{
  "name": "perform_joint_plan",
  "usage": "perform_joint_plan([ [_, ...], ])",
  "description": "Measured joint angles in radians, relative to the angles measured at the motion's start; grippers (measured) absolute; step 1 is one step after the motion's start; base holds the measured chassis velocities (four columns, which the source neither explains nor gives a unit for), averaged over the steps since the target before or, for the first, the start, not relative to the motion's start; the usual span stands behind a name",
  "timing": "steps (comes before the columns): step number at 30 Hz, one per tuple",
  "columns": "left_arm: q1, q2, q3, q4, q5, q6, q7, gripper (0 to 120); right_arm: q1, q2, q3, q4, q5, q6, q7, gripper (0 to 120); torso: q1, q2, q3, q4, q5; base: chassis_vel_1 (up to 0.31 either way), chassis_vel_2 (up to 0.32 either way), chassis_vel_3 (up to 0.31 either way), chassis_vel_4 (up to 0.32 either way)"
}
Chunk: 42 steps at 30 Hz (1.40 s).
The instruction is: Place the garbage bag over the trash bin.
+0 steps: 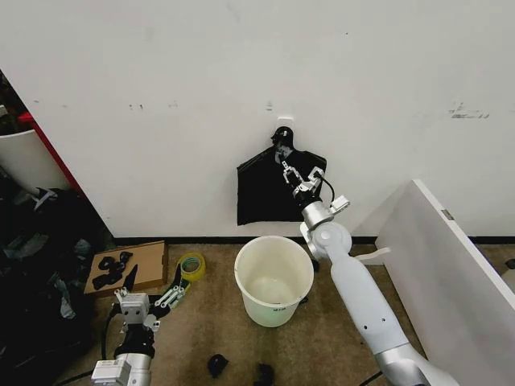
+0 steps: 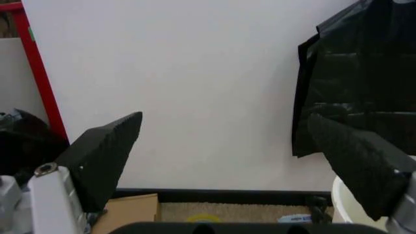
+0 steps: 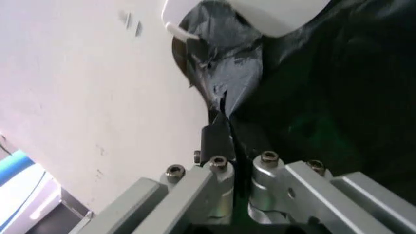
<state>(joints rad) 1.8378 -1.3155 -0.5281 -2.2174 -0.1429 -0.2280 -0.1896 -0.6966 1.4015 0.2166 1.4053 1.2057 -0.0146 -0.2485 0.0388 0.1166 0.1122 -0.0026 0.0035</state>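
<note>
Head view puts your right claw (image 1: 293, 178) up at the wall, fingers pinched shut on a fold of the glossy, crinkly black plastic garbage bag (image 1: 261, 195), which hangs flat from a knot just above the claw. Right wrist view confirms the thin black film clamped between the closed fingers. Below the claw and slightly toward you stands the round white plastic trash bin (image 1: 273, 279) on the carpet, mouth up. Your left claw (image 1: 151, 297) waits low and well off to the left, fingers spread wide, holding nothing. Your right arm is clearly nearer both.
</note>
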Motion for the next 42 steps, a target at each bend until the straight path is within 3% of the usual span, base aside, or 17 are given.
perform_joint_plan([
  [4, -0.001, -0.002, 0.003, 0.000, 0.000, -0.001, -0.001, 100, -0.016, -0.022, -0.008, 0.020, -0.026, 0.008, 0.007, 0, 0.000, 0.000, 0.000, 0.0000, 0.0000, 0.000, 0.000, 0.000, 0.000],
  [9, -0.005, -0.003, 0.011, 0.006, 0.001, -0.004, -0.001, 100, -0.120, -0.109, -0.057, 0.107, -0.144, 0.025, -0.004, 0, 0.000, 0.000, 0.000, 0.0000, 0.0002, 0.000, 0.000, 0.000, 0.000],
  [17, -0.008, -0.008, 0.019, 0.018, 0.002, -0.014, -0.002, 100, -0.415, -0.253, -0.100, 0.271, -0.449, 0.123, -0.056, 0, 0.000, 0.000, 0.000, -0.0002, 0.0002, 0.000, 0.000, 0.000, 0.000],
  [28, -0.008, 0.000, 0.021, 0.019, 0.002, -0.025, -0.003, 100, -0.615, -0.326, -0.119, 0.377, -0.679, 0.214, -0.059, 0, 0.000, 0.000, 0.000, -0.0001, 0.0001, 0.000, 0.000, 0.000, 0.000],
  [42, -0.034, 0.025, 0.031, 0.031, -0.003, -0.023, -0.004, 100, -0.697, -0.351, -0.118, 0.404, -0.846, 0.305, -0.067, 0, 0.000, 0.000, 0.000, 0.0000, 0.0000, 0.000, 0.000, 0.000, 0.000],
])
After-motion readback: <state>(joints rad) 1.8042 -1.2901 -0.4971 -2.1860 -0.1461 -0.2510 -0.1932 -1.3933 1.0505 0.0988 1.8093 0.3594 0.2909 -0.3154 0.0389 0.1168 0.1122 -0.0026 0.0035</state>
